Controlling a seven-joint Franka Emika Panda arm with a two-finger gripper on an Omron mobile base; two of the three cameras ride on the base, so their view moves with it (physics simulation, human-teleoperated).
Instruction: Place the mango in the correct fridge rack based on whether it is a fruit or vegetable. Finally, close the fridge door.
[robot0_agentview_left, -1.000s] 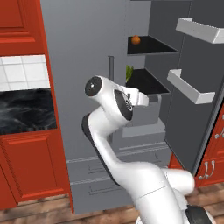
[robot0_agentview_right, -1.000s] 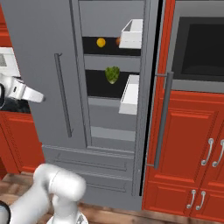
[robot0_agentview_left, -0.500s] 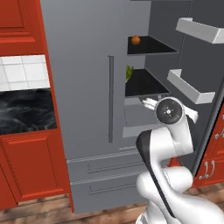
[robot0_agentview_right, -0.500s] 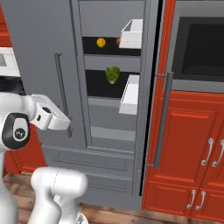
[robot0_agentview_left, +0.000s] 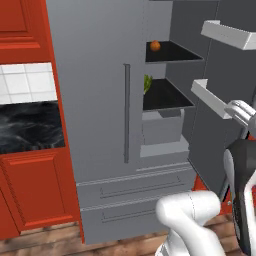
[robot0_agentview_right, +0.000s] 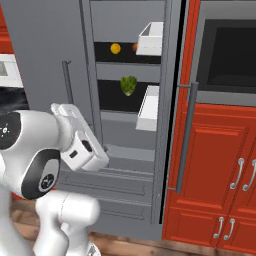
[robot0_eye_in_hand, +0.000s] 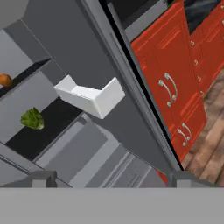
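Observation:
The mango (robot0_agentview_left: 155, 45) rests on the fridge's upper black shelf; it also shows as the mango (robot0_agentview_right: 115, 48) and, small at the left edge of the hand view, the mango (robot0_eye_in_hand: 5, 80). The fridge door (robot0_agentview_left: 226, 142) stands wide open on the right, white bins (robot0_agentview_left: 227, 33) on its inner face. From the right base view the door (robot0_agentview_right: 168, 115) is seen edge-on with its bar handle (robot0_agentview_right: 185, 134). My gripper (robot0_eye_in_hand: 113, 179) is open and holds nothing. It faces the door's inner face (robot0_eye_in_hand: 109, 57) and a bin (robot0_eye_in_hand: 89, 97). My hand (robot0_agentview_left: 241, 112) hangs beside the lower bin.
A green leafy vegetable (robot0_agentview_left: 147, 82) sits on the shelf below the mango. The left fridge door (robot0_agentview_left: 95, 85) is closed, with grey drawer fronts (robot0_agentview_left: 135, 192) beneath. Red cabinets (robot0_agentview_right: 225, 170) and an oven (robot0_agentview_right: 227, 55) stand right of the fridge; my arm (robot0_agentview_right: 35, 160) fills the lower left.
My arm has swung from the left across the fridge front to the right, bringing the hand near the open door's inner face. Mango and door have not moved.

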